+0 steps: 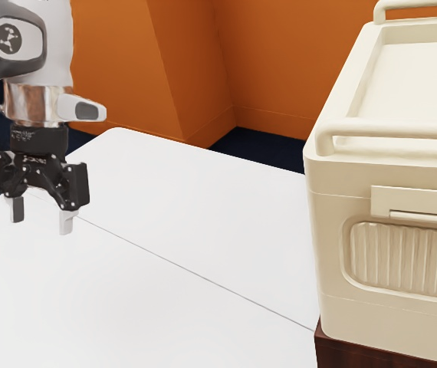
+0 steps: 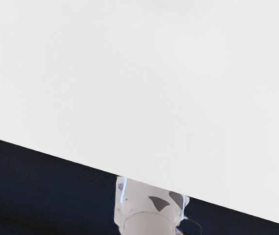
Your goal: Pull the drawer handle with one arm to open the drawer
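The black two-finger gripper (image 1: 42, 218) is pointing down, and its fingers (image 1: 66, 223) are standing apart with nothing between them; the end effector is open and empty. Beneath it, the white tabletop (image 1: 165, 207) is extending toward the storage unit. In the wrist view, the robot's pedestal (image 2: 149, 203) is standing beyond the table edge, against the dark blue floor (image 2: 41, 186).

Well apart from the gripper, toward the exterior view's right, the cream storage unit (image 1: 335, 253) is resting on a dark red-brown stand (image 1: 379, 355). The probable drawer handle is the rectangular pull (image 1: 418, 199), which is sitting on the unit's front above the ribbed panel (image 1: 410, 261) and below the front top rail (image 1: 402, 129). The visible front is appearing closed. Farther off, the orange wall (image 1: 272, 61) is rising behind the table.

Step in hand: approach, as judged; no contact is occurring. The next move is calling for travel toward the unit's front, with the wrist turning to align both fingers with the pull. Keep them spread until they are straddling or hooking its lip, then secure the hold and draw straight outward. Passing too high is risking contact with the rail.
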{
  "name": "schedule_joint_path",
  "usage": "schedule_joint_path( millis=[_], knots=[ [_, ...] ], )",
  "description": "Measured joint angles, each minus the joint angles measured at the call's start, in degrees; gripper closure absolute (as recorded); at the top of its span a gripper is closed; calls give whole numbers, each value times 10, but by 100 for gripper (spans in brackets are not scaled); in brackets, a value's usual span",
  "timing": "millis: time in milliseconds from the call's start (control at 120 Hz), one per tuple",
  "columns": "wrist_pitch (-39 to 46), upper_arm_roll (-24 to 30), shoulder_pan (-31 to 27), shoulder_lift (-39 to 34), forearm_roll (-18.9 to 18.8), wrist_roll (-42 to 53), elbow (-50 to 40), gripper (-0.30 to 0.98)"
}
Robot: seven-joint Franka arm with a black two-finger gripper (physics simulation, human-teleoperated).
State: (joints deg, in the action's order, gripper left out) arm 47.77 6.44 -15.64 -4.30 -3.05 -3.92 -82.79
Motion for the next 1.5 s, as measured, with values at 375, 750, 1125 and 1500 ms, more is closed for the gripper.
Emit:
schedule_joint_path(
  millis=[375, 750, 1125, 1500],
  knots=[
    [272, 30, -8, -19, 75, -80, -33, 0],
    [562, 61, -3, 6, 314, -136, -185, 0],
    [703, 139, 1, 74, 373, -165, -194, 0],
    [703, 165, 17, 45, 355, -179, -239, 0]
  ],
)
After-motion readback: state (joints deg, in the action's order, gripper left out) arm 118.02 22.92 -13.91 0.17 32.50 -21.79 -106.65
